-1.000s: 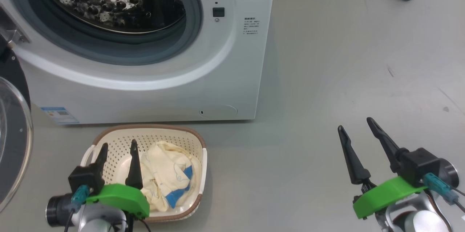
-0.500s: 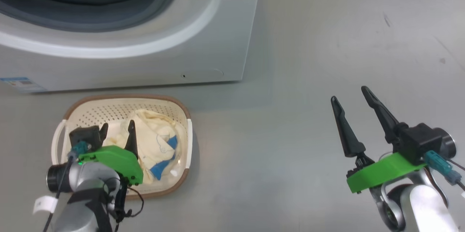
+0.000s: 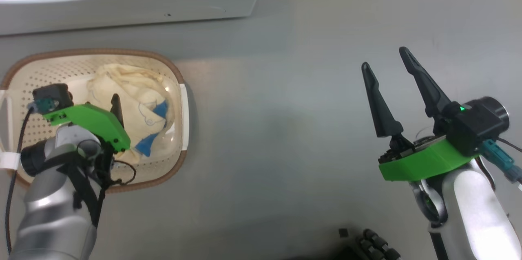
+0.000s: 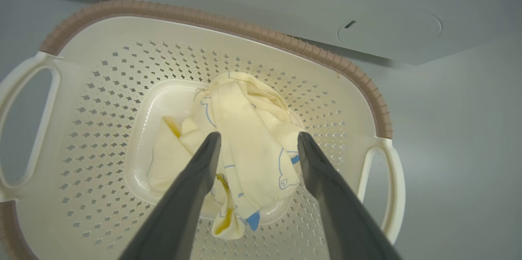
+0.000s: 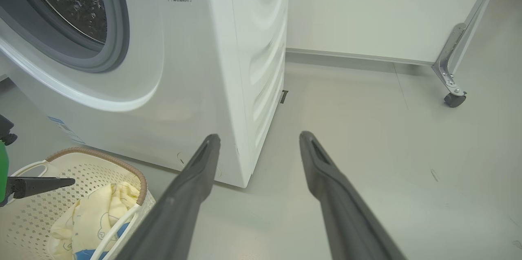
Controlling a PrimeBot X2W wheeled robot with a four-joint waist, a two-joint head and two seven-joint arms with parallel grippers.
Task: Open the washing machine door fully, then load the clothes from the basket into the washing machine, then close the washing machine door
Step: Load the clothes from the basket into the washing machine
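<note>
The cream basket (image 3: 176,73) with its brown rim sits on the floor in front of the white washing machine (image 3: 122,3). Pale yellow clothes (image 3: 134,87) with blue patches lie bunched in it. My left gripper (image 3: 91,96) hangs open above the basket. In the left wrist view its fingertips straddle the clothes (image 4: 244,125) from above, left gripper (image 4: 259,134) holding nothing. My right gripper (image 3: 383,57) stands open over bare floor, well right of the basket. The right wrist view shows the machine (image 5: 204,68), its open drum (image 5: 77,3) and the basket (image 5: 102,156). The door is out of view.
Grey floor stretches to the right of the machine. A white panel on a metal leg with a caster (image 5: 452,99) stands at the far right. A dark ribbed part (image 3: 375,245) pokes in at the bottom of the head view.
The head camera has tilted down, sliding most of the machine up out of frame. My left gripper has dropped closer to the basket, over the clothes. The right gripper stays open.
</note>
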